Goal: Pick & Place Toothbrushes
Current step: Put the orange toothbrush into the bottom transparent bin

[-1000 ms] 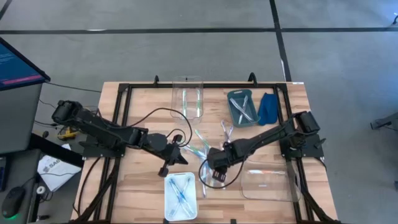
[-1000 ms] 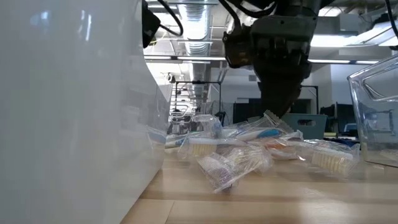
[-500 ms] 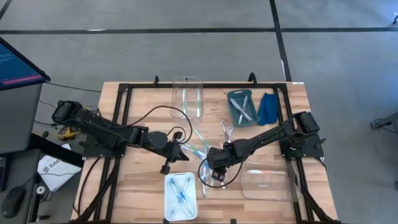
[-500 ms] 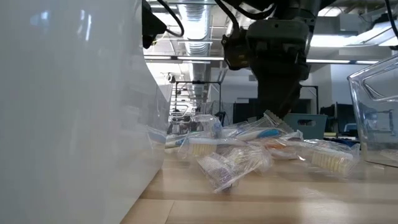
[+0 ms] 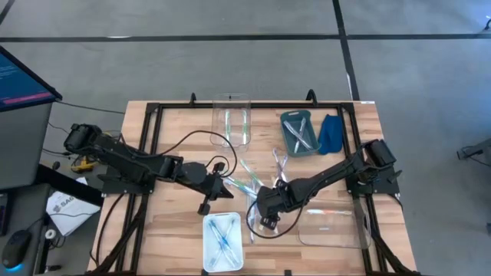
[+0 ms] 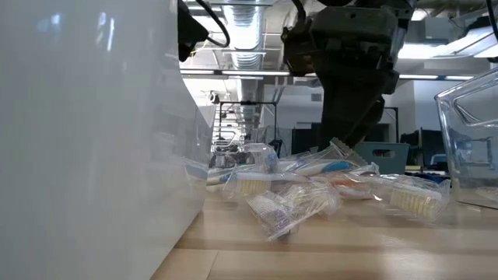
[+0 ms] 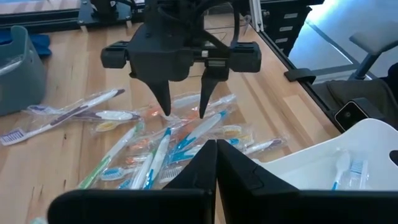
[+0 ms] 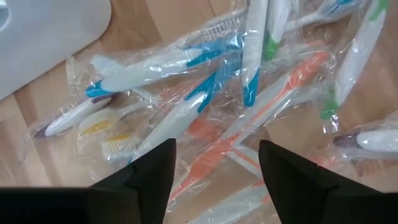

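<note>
Toothbrushes [image 5: 247, 186] in clear wrappers lie heaped on the wooden table [image 5: 176, 130], and that heap is the thing to steer by. Seen close in the right wrist view, the toothbrushes [image 8: 217, 93] cross one another, with blue, orange and green parts showing through the crinkled plastic.

Right above the near edge of the heap hangs the right gripper [image 5: 265, 220], pointing down, its two fingers [image 7: 163, 96] parted with nothing between them; the tips stand just over the wrappers, and I cannot tell whether they touch. From the left wrist view the right gripper [image 7: 184, 112] shows as a dark block with two tapering prongs over the scattered brushes.

Beside the heap on the other side sits the left gripper [image 5: 230, 193], its fingers [image 7: 205, 163] pressed together with nothing between them.

Near the heap, toward the table's front edge, a white tray [image 5: 222, 238] holds a few brushes. Beyond the heap, at the far side, stand a clear bin [image 5: 232, 123] with green-handled brushes and a grey-blue bin [image 5: 298, 132] with more. Another clear container [image 5: 331, 227] lies by the right arm.
</note>
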